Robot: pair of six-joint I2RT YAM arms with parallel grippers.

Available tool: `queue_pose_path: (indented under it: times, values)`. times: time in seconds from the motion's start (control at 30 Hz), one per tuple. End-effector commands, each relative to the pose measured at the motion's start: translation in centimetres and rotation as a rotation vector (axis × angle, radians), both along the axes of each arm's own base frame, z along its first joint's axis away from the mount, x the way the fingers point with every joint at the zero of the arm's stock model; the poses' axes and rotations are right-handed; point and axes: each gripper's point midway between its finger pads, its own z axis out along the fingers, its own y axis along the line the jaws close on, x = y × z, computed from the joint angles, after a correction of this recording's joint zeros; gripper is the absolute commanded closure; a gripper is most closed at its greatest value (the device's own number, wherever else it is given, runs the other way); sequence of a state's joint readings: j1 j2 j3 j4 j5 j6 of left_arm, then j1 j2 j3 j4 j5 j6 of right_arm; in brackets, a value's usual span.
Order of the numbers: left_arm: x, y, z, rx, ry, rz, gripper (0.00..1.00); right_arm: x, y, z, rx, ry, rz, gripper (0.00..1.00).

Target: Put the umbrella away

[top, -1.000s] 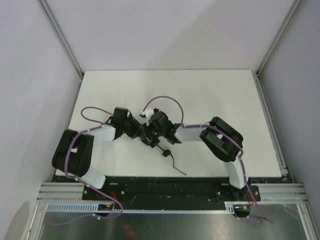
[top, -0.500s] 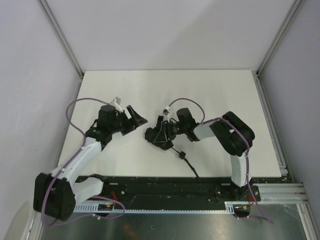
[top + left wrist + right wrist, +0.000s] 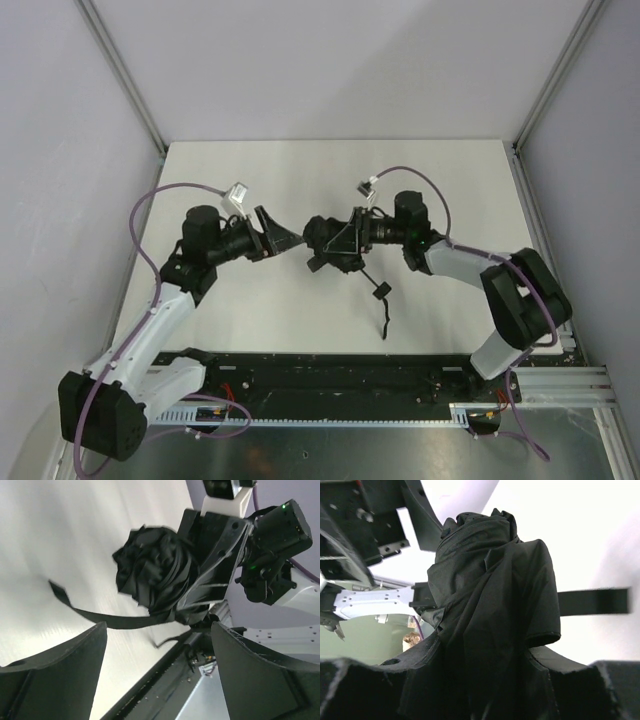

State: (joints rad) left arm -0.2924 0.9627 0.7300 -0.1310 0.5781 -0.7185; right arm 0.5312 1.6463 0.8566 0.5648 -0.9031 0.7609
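Our arms wear white shells between black joints. Purple cables loop at each wrist. The left gripper has broad matte-black fingers. A green light glows at two o'clock in the left wrist view.

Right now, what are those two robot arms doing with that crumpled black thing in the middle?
That black thing is a folding umbrella, and the arms are working on putting it away. The right gripper is clamped on its bunched-up fabric over the white table. The left gripper is open and faces the umbrella's tip without gripping it. The umbrella's handle and wrist strap trail toward the near edge. The fabric is not yet wrapped up neatly.
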Motion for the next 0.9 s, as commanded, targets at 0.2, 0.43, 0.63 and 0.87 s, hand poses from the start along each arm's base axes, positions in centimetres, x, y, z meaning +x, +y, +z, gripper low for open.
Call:
queue_pose_path:
  times: [0.2, 0.43, 0.63, 0.87]
  values:
    - [-1.9, -1.9, 4.1, -0.129, -0.051, -0.112, 0.13, 4.3, -8.2, 7.3, -0.029, -0.124, -0.278, 1.0]
    - [-2.7, -2.4, 4.8, -0.148, -0.065, -0.151, 0.13, 8.9, -21.2, 9.3, -0.496, -0.271, -0.813, 1.0]
    - [-3.6, -2.4, 5.0, -0.158, -0.076, -0.174, 0.12, 9.4, -27.0, 10.5, -0.797, -0.403, -1.004, 1.0]
    - [-5.0, -1.9, 3.6, -0.174, -0.04, -0.166, 0.13, 10.0, -23.9, 3.6, -1.199, -0.491, -0.868, 1.0]
